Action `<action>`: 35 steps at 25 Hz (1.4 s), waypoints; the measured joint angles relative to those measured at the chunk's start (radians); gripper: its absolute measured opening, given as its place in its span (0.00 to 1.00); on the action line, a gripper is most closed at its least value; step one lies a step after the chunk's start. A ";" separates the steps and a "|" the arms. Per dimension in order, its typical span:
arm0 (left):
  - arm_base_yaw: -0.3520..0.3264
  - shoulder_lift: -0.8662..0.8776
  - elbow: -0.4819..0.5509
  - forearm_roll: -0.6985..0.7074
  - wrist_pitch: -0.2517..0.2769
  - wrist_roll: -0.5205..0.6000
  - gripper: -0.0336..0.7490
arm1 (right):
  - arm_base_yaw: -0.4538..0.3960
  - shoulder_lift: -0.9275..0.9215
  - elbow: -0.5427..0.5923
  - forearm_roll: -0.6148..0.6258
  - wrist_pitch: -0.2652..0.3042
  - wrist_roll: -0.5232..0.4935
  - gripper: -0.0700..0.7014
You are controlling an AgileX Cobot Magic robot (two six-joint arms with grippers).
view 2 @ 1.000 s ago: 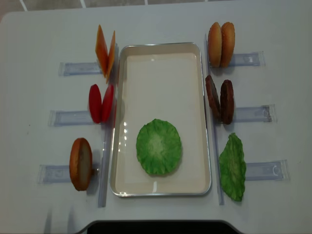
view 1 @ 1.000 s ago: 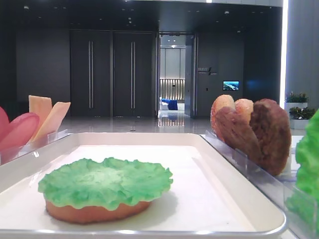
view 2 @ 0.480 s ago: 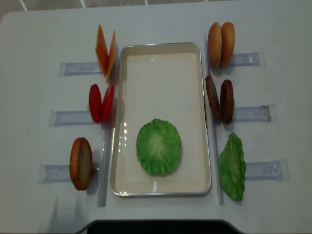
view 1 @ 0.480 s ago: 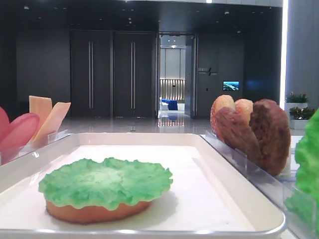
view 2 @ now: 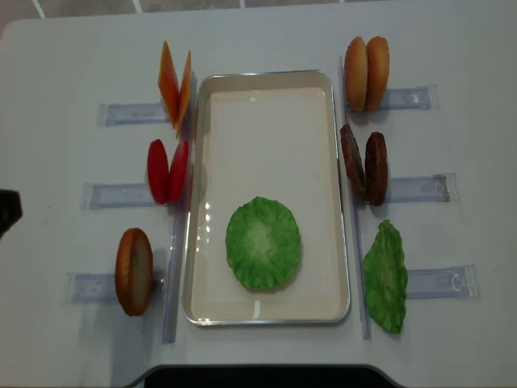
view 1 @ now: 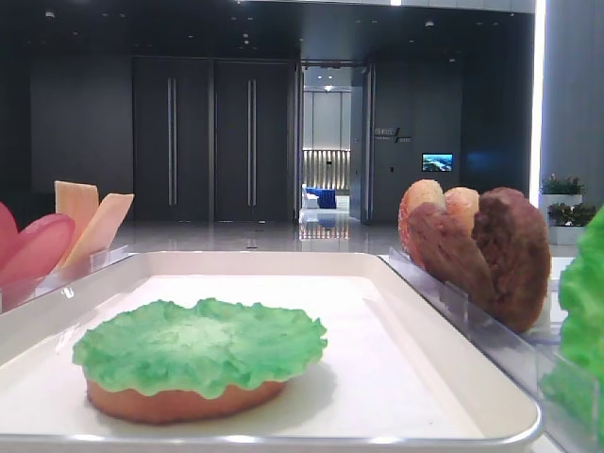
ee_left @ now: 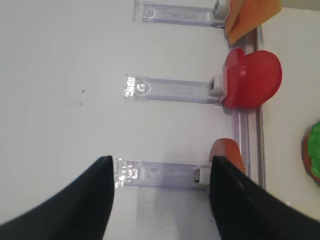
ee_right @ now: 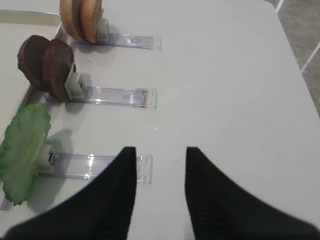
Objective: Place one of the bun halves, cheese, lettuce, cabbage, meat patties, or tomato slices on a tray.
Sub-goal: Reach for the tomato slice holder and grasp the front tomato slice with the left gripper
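Observation:
A white tray [view 2: 266,137] lies mid-table, holding a lettuce [view 2: 262,242] leaf on top of a bun half [view 1: 179,401]. To its left stand cheese [view 2: 175,85], tomato slices [view 2: 167,171] and one bun half [view 2: 134,271]. To its right stand bun halves [view 2: 366,73], meat patties [view 2: 363,164] and another lettuce [view 2: 385,276] leaf. My left gripper [ee_left: 161,162] is open and empty, over bare table, left of the clear holders. My right gripper [ee_right: 161,152] is open and empty over bare table, right of the lettuce [ee_right: 22,145].
Each food item leans in a clear plastic holder [view 2: 420,187] lying crosswise beside the tray. A dark part of the left arm [view 2: 8,212] shows at the overhead view's left edge. The table edge and floor lie at the far right [ee_right: 305,45].
A dark part of the left arm has come into the overhead view at its left edge. The food, the tray and the holders have not moved.

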 joint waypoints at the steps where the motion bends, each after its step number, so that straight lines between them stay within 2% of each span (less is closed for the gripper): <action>1: 0.000 0.034 -0.012 -0.013 -0.011 0.000 0.63 | 0.000 0.000 0.000 0.000 0.000 0.000 0.39; 9: 0.000 0.340 -0.142 -0.042 -0.033 0.000 0.63 | 0.000 0.000 0.000 0.000 0.000 0.000 0.39; 18: 0.000 0.634 -0.304 -0.066 -0.022 0.000 0.63 | 0.000 0.000 0.000 0.000 0.000 0.000 0.39; 30: 0.000 0.711 -0.327 -0.071 -0.013 0.000 0.63 | 0.000 0.000 0.000 0.000 0.000 0.000 0.39; 35: -0.014 0.711 -0.327 -0.112 -0.037 0.000 0.63 | 0.000 0.000 0.000 0.000 0.000 0.000 0.39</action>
